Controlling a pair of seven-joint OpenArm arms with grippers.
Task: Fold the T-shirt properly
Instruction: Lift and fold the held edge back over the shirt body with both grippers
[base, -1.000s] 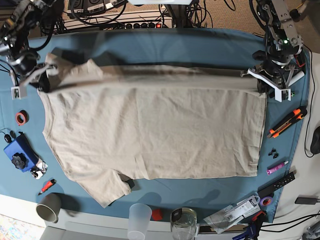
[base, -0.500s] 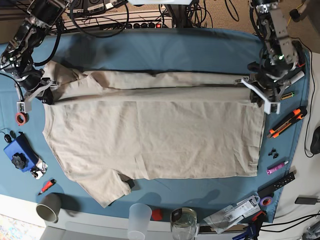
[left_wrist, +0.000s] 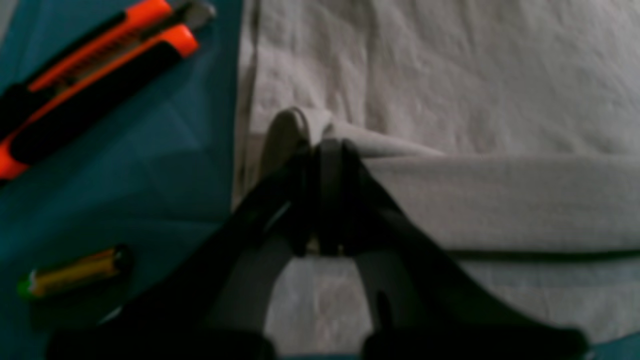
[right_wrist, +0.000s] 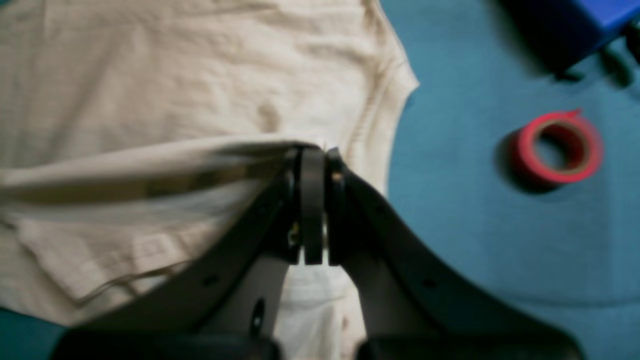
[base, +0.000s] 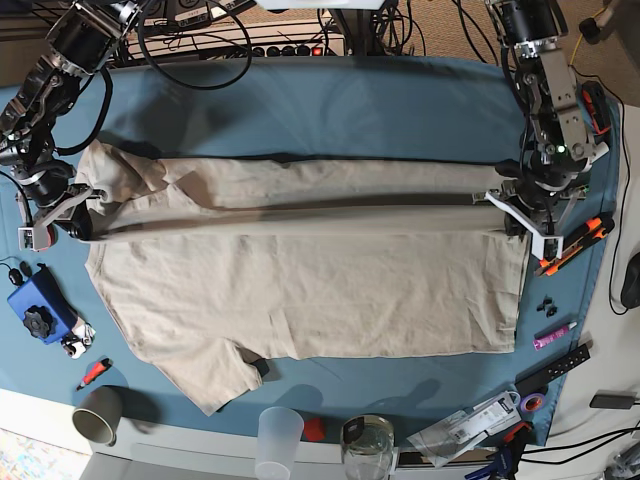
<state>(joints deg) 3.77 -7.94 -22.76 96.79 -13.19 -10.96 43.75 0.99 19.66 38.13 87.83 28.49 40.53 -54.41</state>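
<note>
In the left wrist view, we see the left gripper (left_wrist: 327, 150) closed tight on a raised fold of the beige T-shirt (left_wrist: 450, 100), right at the shirt's side edge. The pinched cloth runs off to the right as a lifted band above the flat layer. On the teal tablecloth (left_wrist: 165, 150) beside the shirt lie an orange-and-black utility knife (left_wrist: 90, 75) and a small gold battery (left_wrist: 75, 272), both apart from the fabric.

In the right wrist view, we see the right gripper (right_wrist: 314, 155) clamped shut on a folded edge of the T-shirt (right_wrist: 200, 75), near the curved hem where the cloth meets the tablecloth (right_wrist: 450, 225). A roll of red tape (right_wrist: 555, 147) lies well apart on the cloth, and a blue box (right_wrist: 600, 10) shows at the upper corner.

In the base view, we see the T-shirt (base: 300, 280) spread across the middle of the tablecloth (base: 330, 100), its far long edge lifted and doubled over toward the near side as a band stretched between the two arms. The right gripper (base: 72, 205) holds that band at the tablecloth's left side, the left gripper (base: 515, 205) at the right side. One sleeve points toward the near edge. A grey cup (base: 97, 413), a clear plastic cup (base: 278, 440) and a glass jar (base: 367, 447) stand along the near edge.
</note>
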